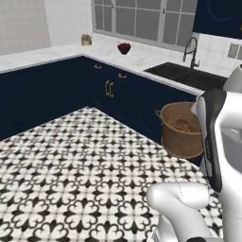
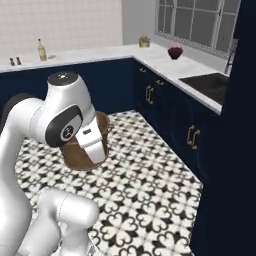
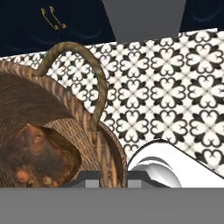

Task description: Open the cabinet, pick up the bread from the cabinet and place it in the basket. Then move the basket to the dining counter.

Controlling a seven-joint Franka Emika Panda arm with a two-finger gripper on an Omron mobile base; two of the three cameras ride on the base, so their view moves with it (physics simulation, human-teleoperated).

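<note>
Fingertips of the gripper (image 3: 112,178) are pinching together on the rim wall of the one basket (image 3: 57,113), and they are gripping it just below one of its looped side handles (image 3: 83,74). One basket is hanging in the air above the patterned tile floor (image 1: 71,179), beside the arm's wrist, with its open mouth facing upward and slightly tilted in the left base view (image 1: 182,130). One bread (image 3: 37,155) is lying inside at the bottom, a dark golden-brown lump whose long axis I cannot tell. In the right base view the basket (image 2: 85,152) is showing partly behind the arm's white link. Beyond the basket, low navy cabinets (image 1: 113,90) with brass pulls are running under a marble worktop (image 1: 142,56). On that top one dark red bowl (image 1: 124,47) and one small potted plant (image 1: 86,40) are sitting, and one black sink (image 1: 184,75) with one faucet (image 1: 191,51) is lying farther right. Farthest off, one bottle (image 2: 42,50) is standing on the far worktop.
</note>
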